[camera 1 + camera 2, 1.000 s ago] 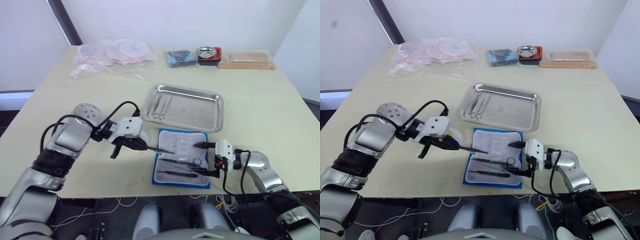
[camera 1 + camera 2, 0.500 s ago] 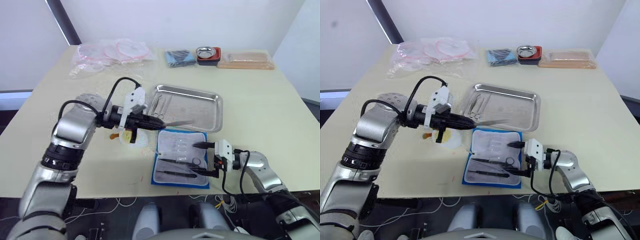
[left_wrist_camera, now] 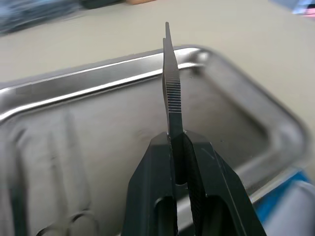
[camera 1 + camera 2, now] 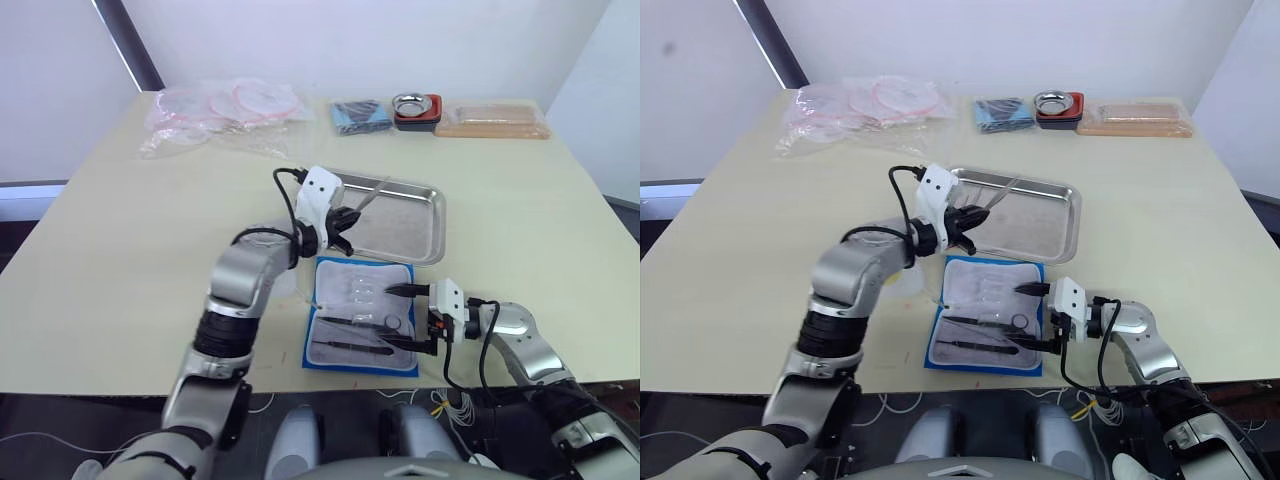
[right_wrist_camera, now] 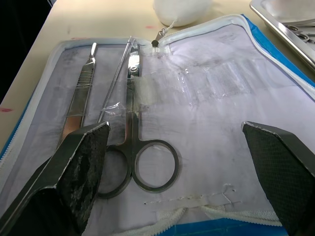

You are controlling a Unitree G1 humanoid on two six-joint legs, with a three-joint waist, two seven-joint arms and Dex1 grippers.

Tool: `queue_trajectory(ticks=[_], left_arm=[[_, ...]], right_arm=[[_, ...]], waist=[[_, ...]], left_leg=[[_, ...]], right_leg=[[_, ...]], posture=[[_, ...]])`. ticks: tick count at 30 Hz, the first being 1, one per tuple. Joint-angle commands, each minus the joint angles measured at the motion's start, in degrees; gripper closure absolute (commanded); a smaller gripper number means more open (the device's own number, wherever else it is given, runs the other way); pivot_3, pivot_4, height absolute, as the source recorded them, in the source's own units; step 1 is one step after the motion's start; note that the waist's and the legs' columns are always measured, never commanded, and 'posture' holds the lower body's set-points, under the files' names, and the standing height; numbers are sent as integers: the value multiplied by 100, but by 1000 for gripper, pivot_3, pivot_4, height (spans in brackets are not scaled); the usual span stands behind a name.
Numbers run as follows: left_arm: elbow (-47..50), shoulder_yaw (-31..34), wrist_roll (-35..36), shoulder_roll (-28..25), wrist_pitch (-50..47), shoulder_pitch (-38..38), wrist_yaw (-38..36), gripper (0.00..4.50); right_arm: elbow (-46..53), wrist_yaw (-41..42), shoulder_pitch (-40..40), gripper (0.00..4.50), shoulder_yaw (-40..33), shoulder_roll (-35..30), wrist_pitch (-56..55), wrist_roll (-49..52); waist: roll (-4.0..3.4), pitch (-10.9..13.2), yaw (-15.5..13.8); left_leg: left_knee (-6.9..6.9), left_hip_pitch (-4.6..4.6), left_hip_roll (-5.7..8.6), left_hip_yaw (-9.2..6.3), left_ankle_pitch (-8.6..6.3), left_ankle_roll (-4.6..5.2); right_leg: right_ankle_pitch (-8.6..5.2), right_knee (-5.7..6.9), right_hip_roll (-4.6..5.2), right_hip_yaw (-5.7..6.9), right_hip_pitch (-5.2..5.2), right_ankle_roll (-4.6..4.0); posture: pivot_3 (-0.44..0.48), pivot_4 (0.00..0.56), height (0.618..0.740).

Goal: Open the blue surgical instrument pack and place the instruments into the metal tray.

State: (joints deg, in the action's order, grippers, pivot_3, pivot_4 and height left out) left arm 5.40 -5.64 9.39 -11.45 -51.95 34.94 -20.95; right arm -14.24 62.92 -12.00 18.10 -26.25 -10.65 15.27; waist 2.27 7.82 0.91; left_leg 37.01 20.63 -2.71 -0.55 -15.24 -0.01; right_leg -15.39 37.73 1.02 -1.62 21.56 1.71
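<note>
The blue surgical instrument pack lies unzipped and spread flat near the table's front edge, pale lining upward, white zipper tape along its blue border. Retained in it: ring-handled scissors, a straight scalpel-type handle beside them, and a thin probe crossing between the two, under clear retaining strips. The metal tray sits just beyond the pack, shallow, rimmed, round-cornered. Three slim instruments, one of them ring-handled, lie side by side in its left end. One pair of straight tweezers, ribbed along the grip, is held above the tray interior, tips angled upward.
</note>
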Motion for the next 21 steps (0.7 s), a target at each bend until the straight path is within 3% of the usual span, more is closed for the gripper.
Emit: queue_trajectory(ticks=[1, 9, 21], left_arm=[[-52, -17, -216, 277, 18, -25, 543, 4437], [-701, 324, -414, 702, -136, 90, 1396, 4437], [-1371, 455, -376, 771, -53, 310, 1449, 4437]], right_arm=[[-788, -97, 357, 0, 470, -112, 307, -839], [-816, -110, 313, 0, 484, -87, 311, -860], [-852, -118, 252, 0, 504, -8, 317, -886]], waist=[[-2, -2, 5], [-4, -1, 5], [-3, -2, 27]], left_leg=[[0, 0, 1, 1, 0, 0], [0, -2, 3, 4, 0, -1], [-1, -3, 3, 2, 0, -2]], right_leg=[[0, 0, 0, 1, 0, 0], [1, -1, 0, 13, 0, 0], [1, 0, -1, 17, 0, 0]], posture=[[0, 150, 740], [0, 150, 740], [0, 150, 740]])
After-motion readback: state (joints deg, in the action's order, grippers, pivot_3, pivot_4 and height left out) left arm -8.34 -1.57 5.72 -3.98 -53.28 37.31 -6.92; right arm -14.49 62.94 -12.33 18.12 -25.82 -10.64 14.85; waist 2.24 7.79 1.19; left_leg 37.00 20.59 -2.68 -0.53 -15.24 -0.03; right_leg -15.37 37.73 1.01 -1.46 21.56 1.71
